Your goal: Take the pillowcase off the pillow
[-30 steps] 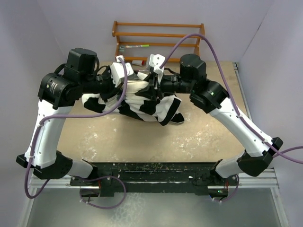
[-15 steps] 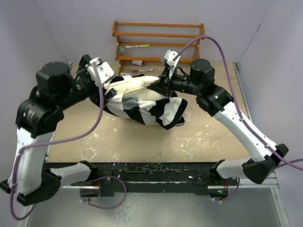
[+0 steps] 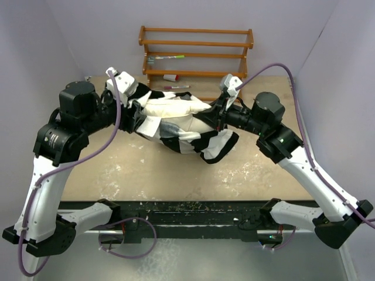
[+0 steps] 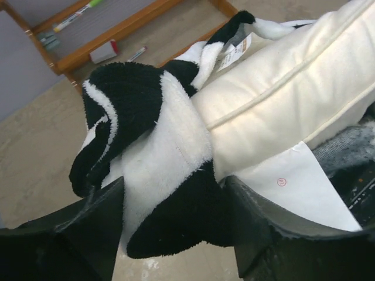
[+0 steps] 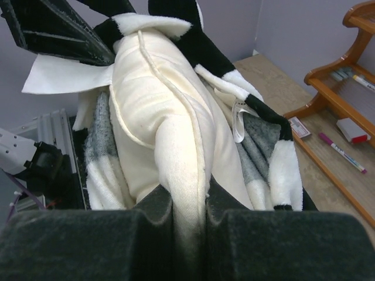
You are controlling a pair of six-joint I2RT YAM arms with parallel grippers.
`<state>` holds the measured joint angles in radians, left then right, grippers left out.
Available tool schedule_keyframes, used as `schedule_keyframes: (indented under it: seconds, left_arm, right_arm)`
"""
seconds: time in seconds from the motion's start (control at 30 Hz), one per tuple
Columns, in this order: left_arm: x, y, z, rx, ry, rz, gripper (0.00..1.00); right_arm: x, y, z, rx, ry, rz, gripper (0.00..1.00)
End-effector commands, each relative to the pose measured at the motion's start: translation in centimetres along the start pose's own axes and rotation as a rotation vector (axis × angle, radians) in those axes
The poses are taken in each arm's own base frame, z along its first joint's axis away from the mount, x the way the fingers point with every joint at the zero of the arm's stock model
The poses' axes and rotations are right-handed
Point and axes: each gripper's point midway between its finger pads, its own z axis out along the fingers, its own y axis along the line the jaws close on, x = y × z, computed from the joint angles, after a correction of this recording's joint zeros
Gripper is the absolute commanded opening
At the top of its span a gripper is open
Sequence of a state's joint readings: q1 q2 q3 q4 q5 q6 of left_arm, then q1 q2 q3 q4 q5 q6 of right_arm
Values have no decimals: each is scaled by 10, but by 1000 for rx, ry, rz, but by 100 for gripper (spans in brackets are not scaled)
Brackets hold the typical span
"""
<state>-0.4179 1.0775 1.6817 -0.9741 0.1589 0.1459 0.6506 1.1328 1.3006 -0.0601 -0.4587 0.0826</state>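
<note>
The cream pillow hangs above the table between both arms, half out of the black-and-white striped pillowcase, which droops under it. My right gripper is shut on a cream corner of the pillow, pinched between its pads. Striped pillowcase hangs beside that corner. My left gripper is at the pillow's left end. Its jaws stand wide, with a bunched fold of pillowcase filling the gap and touching both fingers. Bare pillow shows to the right of that fold.
A wooden rack stands against the back wall, with markers on its shelves and a small red-and-white item on the table below them. A pink marker lies on the table in front of it. Purple cables arc over both arms. Walls close in on the left and right.
My left gripper let go, opened wide and now sits around a pillowcase fold at the left end. My right gripper closed on the pillow and pulled right. More cream pillow is bare.
</note>
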Motion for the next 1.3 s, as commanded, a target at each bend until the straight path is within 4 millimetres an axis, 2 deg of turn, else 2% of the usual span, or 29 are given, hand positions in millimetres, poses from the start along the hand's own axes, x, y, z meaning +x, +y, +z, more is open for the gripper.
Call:
schedule_keyframes:
  seconds: [0.0,0.07,0.13,0.33,0.43,0.57,0.77,0.87,1.13,1.27]
  left_arm:
    - [-35,-33,-4,197,-110,-149,50]
    - [-35,-24,-1,155,-108,-147,25]
    - [-32,-10,1,76,-102,-127,12]
    - [-27,30,-10,-156,-132,-69,0]
    - [-23,50,-16,-274,-144,-54,0]
    - [-28,75,-26,-422,-183,-37,0]
    - [-21,93,-24,-522,-175,-14,0]
    - [-1,92,-9,-505,-124,-2,0]
    - [93,77,56,-403,74,-30,0]
    - [137,79,76,-378,155,-104,0]
  right_arm:
    - [-46,3,-21,42,-174,-38,0]
    - [-47,4,-26,54,-184,-35,0]
    - [-49,3,-29,68,-192,-29,0]
    - [-53,-1,-40,119,-215,-25,0]
    - [-56,1,-47,127,-242,-25,0]
    - [-59,6,-56,123,-266,-23,0]
    - [-69,7,-70,155,-298,-29,0]
    - [-79,9,-77,162,-337,-27,0]
    - [-120,16,-99,174,-517,20,0]
    - [-146,13,-115,212,-616,39,0]
